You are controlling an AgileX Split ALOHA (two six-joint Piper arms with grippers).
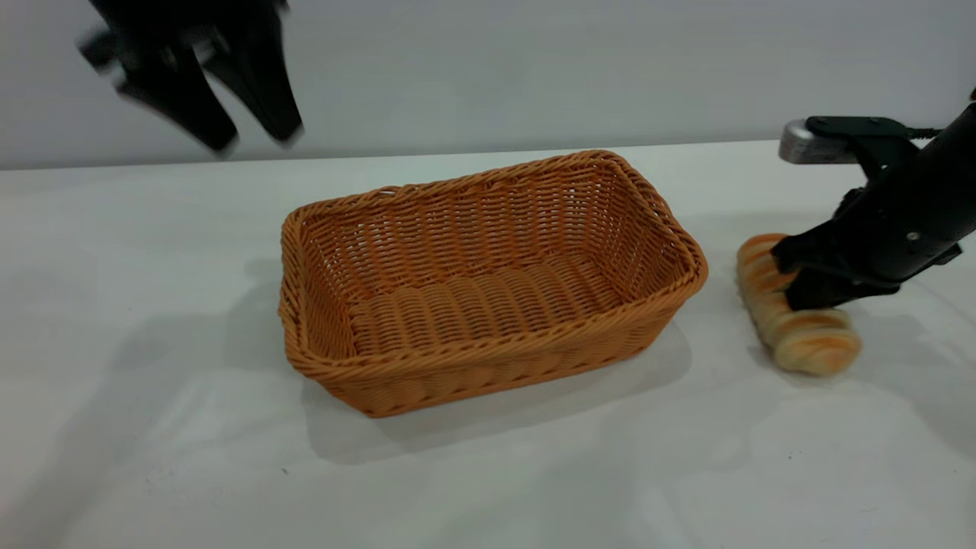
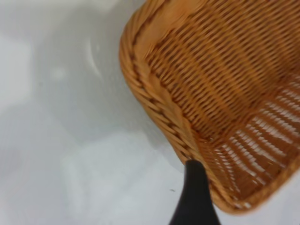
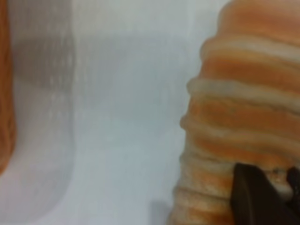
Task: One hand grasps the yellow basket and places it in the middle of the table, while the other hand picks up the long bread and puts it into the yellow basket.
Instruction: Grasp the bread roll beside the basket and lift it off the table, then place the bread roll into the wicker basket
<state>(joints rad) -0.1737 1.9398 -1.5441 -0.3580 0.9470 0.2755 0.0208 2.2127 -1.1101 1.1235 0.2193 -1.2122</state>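
We grip the long bread beside the yellow basket.

Our right gripper (image 1: 793, 286) has its fingers clenched across the middle of the long bread (image 1: 797, 320), lying on the tabletop (image 1: 152, 457) just right of the yellow basket (image 1: 488, 282). It looks soft and light, so we squeeze gently. Our left gripper (image 1: 252, 137) hangs raised, fingers spread.

left gripper (image 1: 248, 137): matte black, two tapered wedge-shaped fingers
right gripper (image 1: 797, 282): black, small silver screws, thin black cable
right wrist module (image 1: 808, 142): silver-grey, rounded
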